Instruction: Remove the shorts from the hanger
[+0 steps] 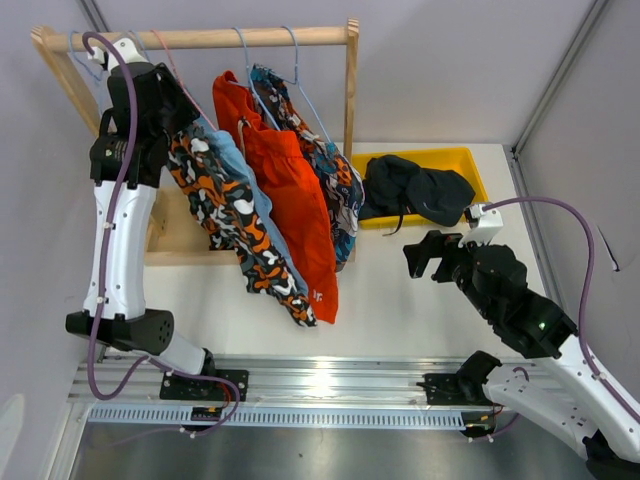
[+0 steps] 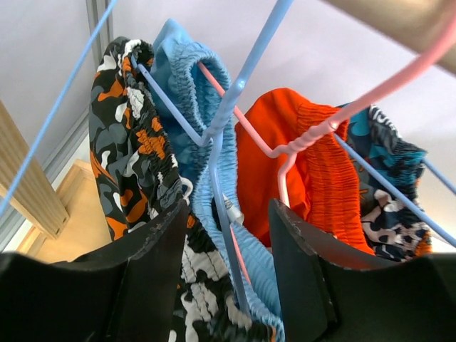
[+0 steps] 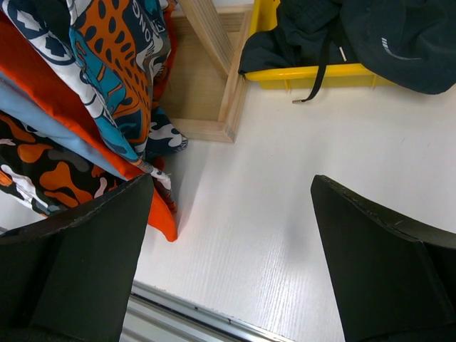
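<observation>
Four pairs of shorts hang on wire hangers from a wooden rail (image 1: 200, 38): camouflage (image 1: 235, 215), light blue (image 1: 247, 178), red-orange (image 1: 295, 210) and blue-orange patterned (image 1: 335, 195). A dark pair (image 1: 415, 190) lies in the yellow bin (image 1: 470, 158). My left gripper (image 1: 185, 125) is raised to the rail. In the left wrist view its fingers (image 2: 228, 235) straddle the blue hanger wire (image 2: 221, 206), and the camouflage waistband (image 2: 128, 157) and light blue waistband (image 2: 192, 92) fill the gap between them. My right gripper (image 1: 425, 258) hovers open over the bare table, with nothing between its fingers (image 3: 231, 214).
The rack's wooden base (image 3: 214, 128) and post (image 1: 351, 90) stand left of the bin. A blue hanger (image 2: 335, 121) carries the red-orange pair (image 2: 285, 164). Grey walls close in behind and on the right. A metal rail (image 1: 320, 385) runs along the near edge.
</observation>
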Robot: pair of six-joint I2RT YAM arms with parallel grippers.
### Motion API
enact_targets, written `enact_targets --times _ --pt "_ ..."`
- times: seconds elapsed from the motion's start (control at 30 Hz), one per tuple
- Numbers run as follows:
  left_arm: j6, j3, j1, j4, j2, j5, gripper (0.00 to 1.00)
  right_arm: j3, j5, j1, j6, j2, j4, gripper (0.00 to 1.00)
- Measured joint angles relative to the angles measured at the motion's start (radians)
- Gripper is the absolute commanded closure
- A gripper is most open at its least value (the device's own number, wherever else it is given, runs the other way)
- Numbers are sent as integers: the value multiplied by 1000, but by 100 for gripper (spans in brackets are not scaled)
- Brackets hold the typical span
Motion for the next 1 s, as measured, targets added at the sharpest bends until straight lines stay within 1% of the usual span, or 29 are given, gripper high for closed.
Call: enact_targets --times 0.03,0.17,0.2,0.33,0.4,0.47,0.5,0.53,0.63,0.67,0.7,0.73,0.77,0.9,1.0 --pt "0 0 0 0 5 -2 49 0 1 0 -1 0 0 0" --pt "8 -1 0 6 10 -15 63 -1 2 0 -4 1 2 1" --pt "9 -1 0 10 10 -19 63 -1 2 0 -4 1 2 1" --pt "15 -1 0 27 11 -29 89 -4 2 -1 -4 10 3 1" --pt "18 -1 -1 23 11 -42 92 -8 2 -1 -4 15 8 1" --pt "24 1 -1 23 14 -48 93 -16 2 -1 -4 18 10 0" --pt "27 4 -1 23 17 -49 92 -20 2 -2 -4 18 10 1" --pt "29 6 -1 24 19 -50 89 -22 2 -2 -5 18 10 0" --pt "39 10 -1 23 23 -55 85 -22 1 -4 -4 18 11 0" --pt "43 10 -1 23 23 -55 85 -22 1 -4 -4 18 11 1" --pt "44 10 -1 25 23 -58 86 -22 1 -4 -4 19 11 1" --pt "45 10 -1 27 23 -59 94 -22 1 -4 -4 19 11 1" --pt "44 10 -1 27 24 -60 100 -22 0 -4 -4 19 10 1" --pt "53 16 -1 26 31 -67 100 -22 0 -5 -4 16 10 1" --pt "55 49 -1 4 46 -65 100 -22 -10 -6 -4 15 11 1"
